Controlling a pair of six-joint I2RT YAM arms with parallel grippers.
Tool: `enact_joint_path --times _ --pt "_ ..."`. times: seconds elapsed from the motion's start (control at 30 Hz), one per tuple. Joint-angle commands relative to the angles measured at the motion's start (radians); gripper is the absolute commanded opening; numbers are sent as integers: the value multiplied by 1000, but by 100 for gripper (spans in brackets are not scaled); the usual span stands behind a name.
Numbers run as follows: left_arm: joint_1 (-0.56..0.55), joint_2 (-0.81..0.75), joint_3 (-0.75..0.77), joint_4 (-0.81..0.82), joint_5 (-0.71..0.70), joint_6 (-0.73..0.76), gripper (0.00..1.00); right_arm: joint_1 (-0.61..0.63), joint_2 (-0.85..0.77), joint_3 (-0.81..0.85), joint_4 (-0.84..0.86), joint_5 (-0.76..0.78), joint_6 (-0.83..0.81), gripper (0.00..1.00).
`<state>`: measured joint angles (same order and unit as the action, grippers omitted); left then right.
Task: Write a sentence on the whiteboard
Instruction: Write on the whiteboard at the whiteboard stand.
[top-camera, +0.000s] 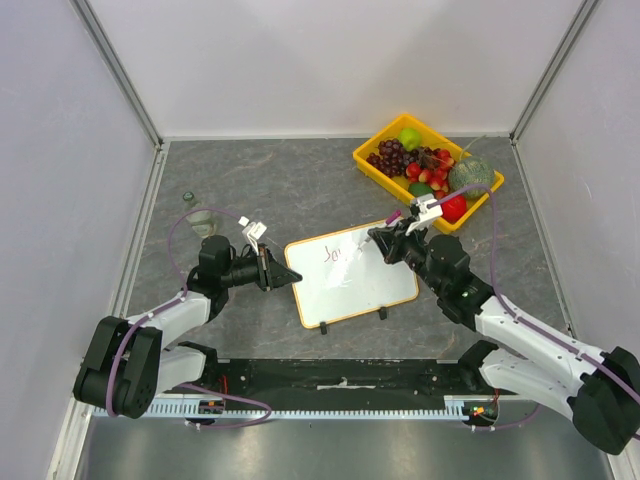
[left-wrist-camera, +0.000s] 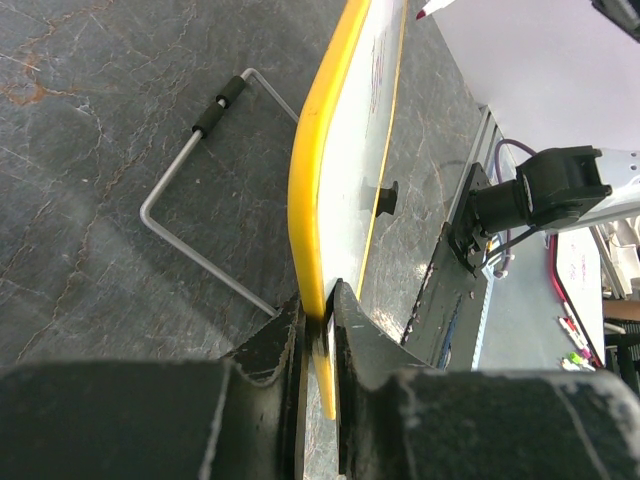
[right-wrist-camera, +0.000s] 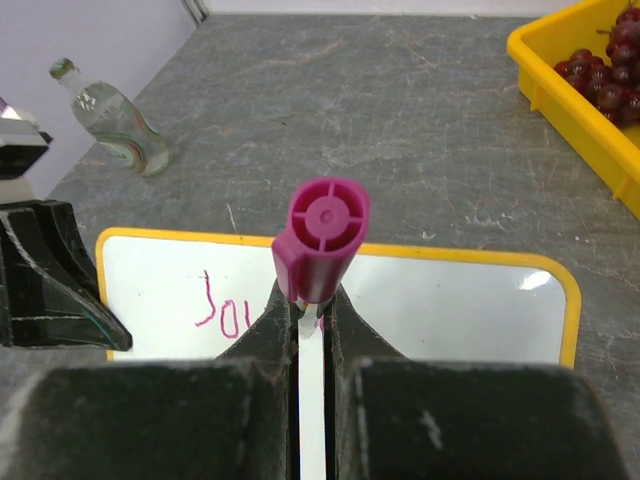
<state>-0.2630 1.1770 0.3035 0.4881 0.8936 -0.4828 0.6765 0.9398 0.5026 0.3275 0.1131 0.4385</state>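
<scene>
The whiteboard (top-camera: 350, 275) stands at a slant in the middle of the table, white with a thin yellow frame and two black feet. Pinkish-red letters of the sentence (top-camera: 338, 253), "Jo" and part of another letter (right-wrist-camera: 225, 305), stand near its far left corner. My left gripper (top-camera: 285, 274) is shut on the board's left edge (left-wrist-camera: 322, 330). My right gripper (top-camera: 385, 243) is shut on a marker with a magenta end (right-wrist-camera: 320, 235), held over the board's far edge. The marker tip is hidden behind the fingers (right-wrist-camera: 270, 330).
A yellow tray (top-camera: 372, 165) of fruit stands at the far right. A clear bottle (top-camera: 203, 214) stands at the left, also in the right wrist view (right-wrist-camera: 112, 115). A bent wire stand (left-wrist-camera: 215, 215) props up the board from behind.
</scene>
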Motion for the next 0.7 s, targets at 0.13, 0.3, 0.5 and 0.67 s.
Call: enact_joint_path --times 0.13,0.3,0.5,0.67 --pt "-1 -14 -6 29 -12 26 2 -3 19 91 35 26 2 0" --pt "1 -16 -6 29 -10 27 2 -3 59 99 57 33 -1 0" --pt "2 -17 -7 30 -12 29 2 -3 82 94 62 60 -21 0" --pt "1 -16 -7 32 -12 27 2 -3 97 86 59 71 -30 0"
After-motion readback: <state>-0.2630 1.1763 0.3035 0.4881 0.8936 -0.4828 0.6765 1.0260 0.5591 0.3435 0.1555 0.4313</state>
